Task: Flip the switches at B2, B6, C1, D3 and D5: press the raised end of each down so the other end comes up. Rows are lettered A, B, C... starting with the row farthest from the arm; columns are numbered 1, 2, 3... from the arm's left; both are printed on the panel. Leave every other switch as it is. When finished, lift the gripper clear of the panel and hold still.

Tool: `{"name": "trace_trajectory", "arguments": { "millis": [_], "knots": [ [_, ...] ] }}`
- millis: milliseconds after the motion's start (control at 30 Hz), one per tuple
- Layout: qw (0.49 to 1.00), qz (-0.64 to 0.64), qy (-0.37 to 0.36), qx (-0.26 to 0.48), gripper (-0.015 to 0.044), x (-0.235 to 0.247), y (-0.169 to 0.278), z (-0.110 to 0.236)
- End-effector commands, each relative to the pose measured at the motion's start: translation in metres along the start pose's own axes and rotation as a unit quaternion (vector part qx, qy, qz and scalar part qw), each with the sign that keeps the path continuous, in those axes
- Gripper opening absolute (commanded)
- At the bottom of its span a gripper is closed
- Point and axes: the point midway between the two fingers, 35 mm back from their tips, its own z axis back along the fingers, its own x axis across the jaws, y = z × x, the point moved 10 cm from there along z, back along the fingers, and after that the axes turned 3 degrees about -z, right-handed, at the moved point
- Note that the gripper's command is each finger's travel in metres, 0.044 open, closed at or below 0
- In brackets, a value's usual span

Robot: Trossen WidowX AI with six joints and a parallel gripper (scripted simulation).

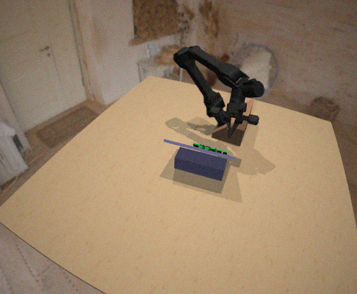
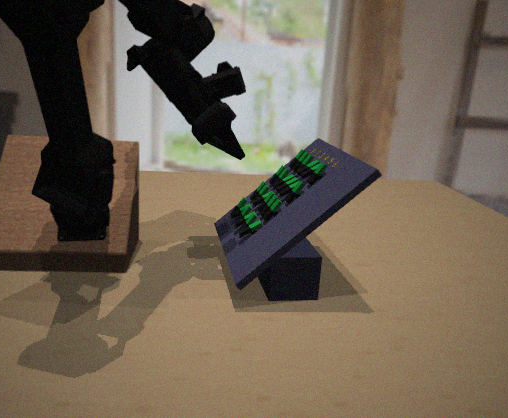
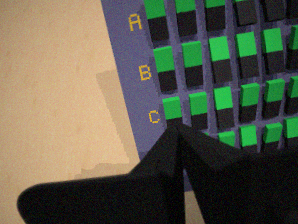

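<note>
A blue switch panel (image 1: 174,143) (image 2: 326,195) (image 3: 125,95) leans on a dark blue block (image 1: 199,163) (image 2: 291,277), its face tilted toward the arm. It carries rows of green and black rocker switches (image 1: 209,148) (image 2: 276,187). In the wrist view the yellow row letters A, B and C show on the left border. My gripper (image 1: 230,133) (image 2: 237,154) (image 3: 177,132) is shut and empty. It hangs in the air above the panel's near edge, clear of it. In the wrist view its tips point at the near end of switch C1 (image 3: 172,107). Row D is partly hidden behind the fingers.
The arm stands on a wooden base block (image 1: 242,136) (image 2: 16,215) just behind the panel. Both rest on a tan table (image 1: 124,211) (image 2: 401,325). The arm's shadows fall on the table around the panel.
</note>
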Motion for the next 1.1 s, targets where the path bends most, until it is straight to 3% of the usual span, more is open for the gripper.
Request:
{"name": "trace_trajectory", "arguments": {
  "millis": [0, 1067],
  "knots": [
    [1.000, 0.005, 0.009, 0.014, 0.0000, 0.001, 0.001, -0.025],
    [1.000, 0.005, 0.010, 0.014, 0.0000, 0.000, 0.001, -0.051]
  ]
}}
